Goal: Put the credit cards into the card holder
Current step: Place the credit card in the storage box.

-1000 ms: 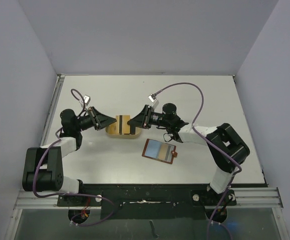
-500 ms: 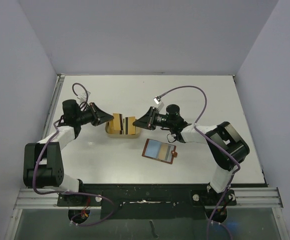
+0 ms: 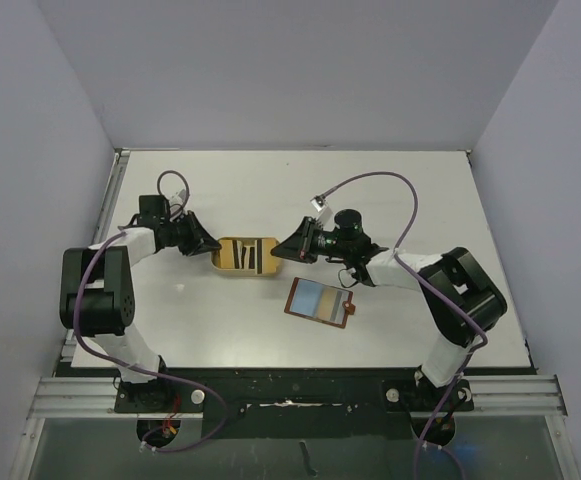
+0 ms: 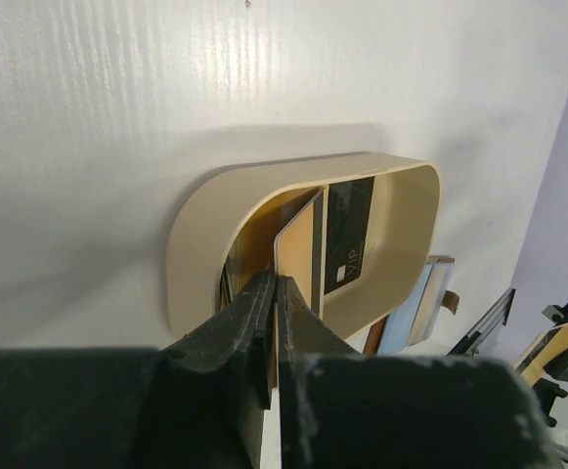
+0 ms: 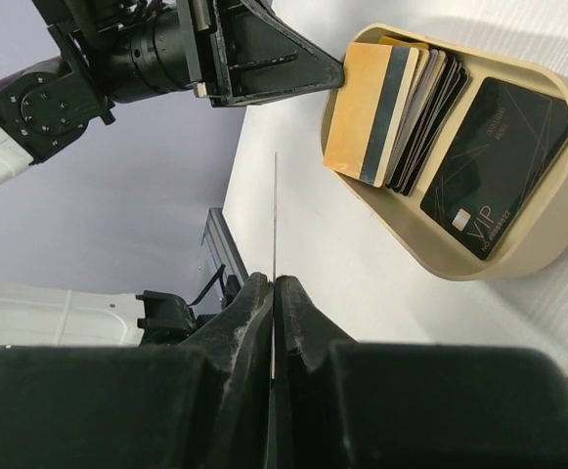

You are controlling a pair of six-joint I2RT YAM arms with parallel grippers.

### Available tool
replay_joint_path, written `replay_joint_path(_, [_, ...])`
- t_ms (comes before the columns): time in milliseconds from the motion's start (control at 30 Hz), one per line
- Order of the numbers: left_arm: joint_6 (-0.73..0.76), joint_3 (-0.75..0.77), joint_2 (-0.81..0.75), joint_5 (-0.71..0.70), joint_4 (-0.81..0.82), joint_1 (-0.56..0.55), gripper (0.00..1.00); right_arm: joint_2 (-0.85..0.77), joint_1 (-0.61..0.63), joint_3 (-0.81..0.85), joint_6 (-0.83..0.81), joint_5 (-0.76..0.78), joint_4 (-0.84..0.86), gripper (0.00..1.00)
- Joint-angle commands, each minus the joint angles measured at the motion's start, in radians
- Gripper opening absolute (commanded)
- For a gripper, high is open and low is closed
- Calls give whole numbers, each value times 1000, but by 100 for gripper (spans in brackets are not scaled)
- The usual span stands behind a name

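A tan oblong tray [image 3: 245, 274] holds several credit cards on edge. The brown wallet [image 3: 320, 301] lies open to its right, a pale blue card [image 3: 315, 297] on it. My right gripper [image 3: 278, 252] is at the tray's right end. In the right wrist view it [image 5: 275, 281] is shut on a thin card [image 5: 275, 215] seen edge-on. My left gripper [image 3: 213, 245] is shut at the tray's left end. Its tips [image 4: 275, 283] touch a tan striped card [image 4: 298, 249]; I cannot tell whether they pinch it. A black VIP card [image 5: 494, 166] leans in the tray.
The tray's wall [image 4: 191, 254] rises right in front of the left fingertips. The left gripper [image 5: 337, 70] shows across the tray [image 5: 430, 249] in the right wrist view. Purple cables loop above both arms. Grey walls enclose the white table on three sides.
The left arm has come down and turned. The cards that showed their faces from above still do. The right gripper drew back slightly.
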Motion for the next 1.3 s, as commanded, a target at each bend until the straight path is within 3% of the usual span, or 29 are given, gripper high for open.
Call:
replay_joint_path(0, [78,67,8,-68,-81,5,7,-72,-9,-8,-41,20,-4,0])
replay_joint_path(300, [99,104,-58,-209,-153,-10,27,-151,-14,-19,-143,124,-260,0])
replay_joint_path(467, [119,122,-126,-285,-199,-79,28,-244,-13,-90,-178,200,-377,0])
replay_joint_path(800, [77,61,-259,-297,-190,-270,28,-445,-25,-216,-183,353,-601,0])
replay_joint_path(1267, [-75,-96,-314,-340,-41,-574,25,-579,-70,-279,-113,470,-823,0])
